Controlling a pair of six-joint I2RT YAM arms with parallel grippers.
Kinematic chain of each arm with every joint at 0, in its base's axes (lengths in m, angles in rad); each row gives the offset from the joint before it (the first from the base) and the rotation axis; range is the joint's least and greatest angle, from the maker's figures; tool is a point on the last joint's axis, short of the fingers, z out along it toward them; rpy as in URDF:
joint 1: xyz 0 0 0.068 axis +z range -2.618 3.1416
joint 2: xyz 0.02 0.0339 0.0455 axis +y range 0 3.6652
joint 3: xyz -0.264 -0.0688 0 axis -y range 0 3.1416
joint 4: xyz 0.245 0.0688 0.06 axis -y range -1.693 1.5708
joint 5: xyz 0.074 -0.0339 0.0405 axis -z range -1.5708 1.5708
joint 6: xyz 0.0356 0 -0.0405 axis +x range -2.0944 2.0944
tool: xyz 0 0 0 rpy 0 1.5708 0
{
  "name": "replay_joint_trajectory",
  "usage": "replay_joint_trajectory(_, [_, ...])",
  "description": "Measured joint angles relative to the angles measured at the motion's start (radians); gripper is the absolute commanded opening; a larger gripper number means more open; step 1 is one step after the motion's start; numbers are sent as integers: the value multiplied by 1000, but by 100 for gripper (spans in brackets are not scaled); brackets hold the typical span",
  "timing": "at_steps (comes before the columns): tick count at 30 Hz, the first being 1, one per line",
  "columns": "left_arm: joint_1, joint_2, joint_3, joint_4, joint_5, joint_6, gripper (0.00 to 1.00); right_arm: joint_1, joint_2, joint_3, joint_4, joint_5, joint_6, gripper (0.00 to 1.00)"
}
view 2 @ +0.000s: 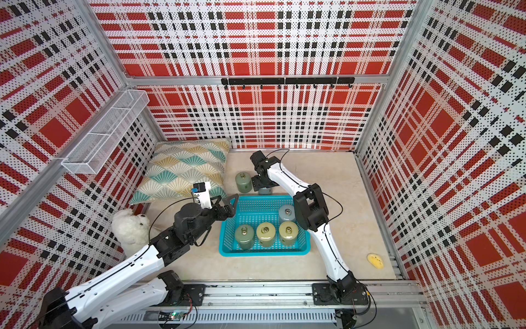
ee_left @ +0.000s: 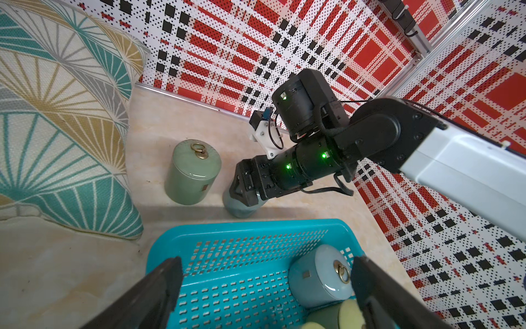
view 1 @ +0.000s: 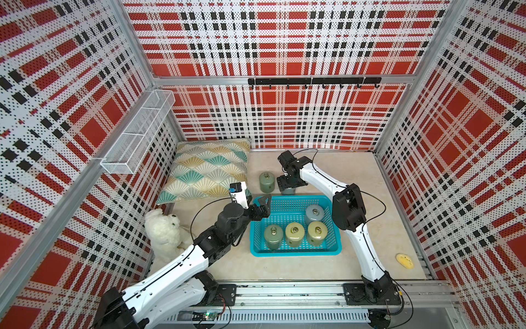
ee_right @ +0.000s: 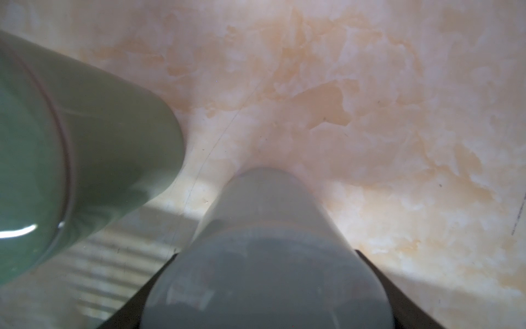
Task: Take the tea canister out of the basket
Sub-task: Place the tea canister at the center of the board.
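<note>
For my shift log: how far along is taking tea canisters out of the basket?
Done: a green canister stands on the table beyond the basket. In hand: the right end effector grips a blue-grey canister beside it. To do: four canisters sit inside; left end effector open.

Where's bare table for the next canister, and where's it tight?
Free: the strip between the basket and the front rail; the far right corner behind the right arm. Crowded: behind the basket, where the green canister stands beside the blue-grey canister in the right gripper; pillow and plush toy fill the left.
</note>
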Motion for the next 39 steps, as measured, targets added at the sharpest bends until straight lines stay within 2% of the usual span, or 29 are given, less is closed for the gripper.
replay_joint_trajectory(7, [0,3,0,0,0,0,99,-2,-2,-6,5,-13,0,80])
replay_joint_trajectory(12, [0,6,0,0,0,0,99,-4,-19,-35,25,-23,-1,87])
replay_joint_trajectory(15, [0,8,0,0,0,0,99,-3,-22,-42,31,-30,2,97])
replay_joint_trajectory(17, [0,8,0,0,0,0,99,-3,-22,-45,42,-39,4,100])
replay_joint_trajectory(26, [0,8,0,-6,-12,0,99,-4,-43,-67,77,-48,23,100])
replay_joint_trajectory(32, [-1,6,0,-17,-23,0,99,-3,-202,-195,137,-52,23,100])
replay_joint_trajectory(39, [-24,17,0,-13,-19,9,99,-2,-481,-386,232,-54,29,100])
